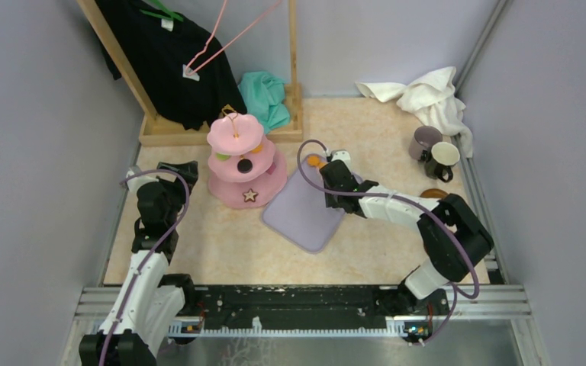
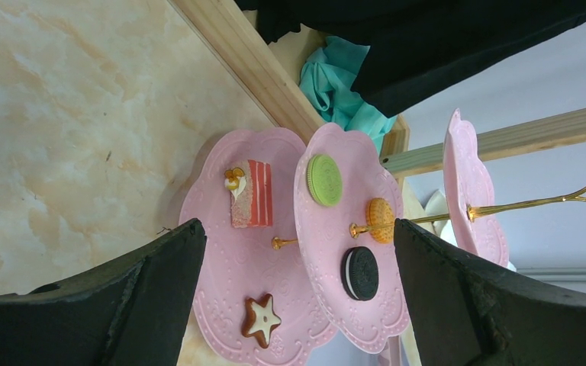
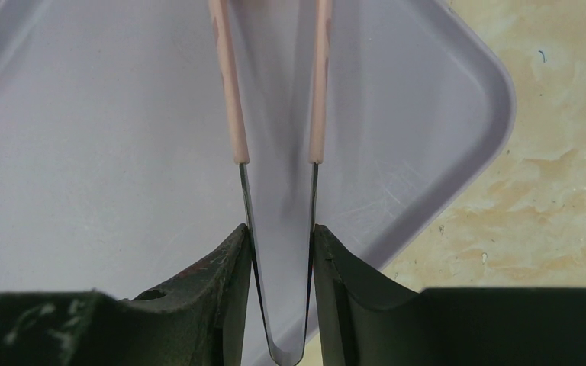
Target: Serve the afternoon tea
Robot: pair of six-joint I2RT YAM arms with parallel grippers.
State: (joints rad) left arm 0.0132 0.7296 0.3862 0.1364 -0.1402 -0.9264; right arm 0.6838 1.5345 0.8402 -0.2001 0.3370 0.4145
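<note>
The right gripper point(image 3: 281, 244) is clamped on the thin pink tongs point(image 3: 233, 114) (their arms apart) above the lilac tray point(image 3: 107, 152). The left gripper point(image 2: 297, 229) gapes, holding nothing, facing the pink three-tier stand point(image 1: 233, 137), just left of the tray, sweets point(image 2: 324, 179) on its tiers; the mauve mug point(image 1: 425, 141) and cream mug point(image 1: 444, 158) stand well to the right

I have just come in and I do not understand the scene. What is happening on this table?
The right gripper is shut on thin pink tongs, held above the lilac tray. An orange sweet sits at the tongs' far end; whether it is pinched, I cannot tell. The left gripper is open and empty, facing the pink stand, which carries other sweets.
</note>
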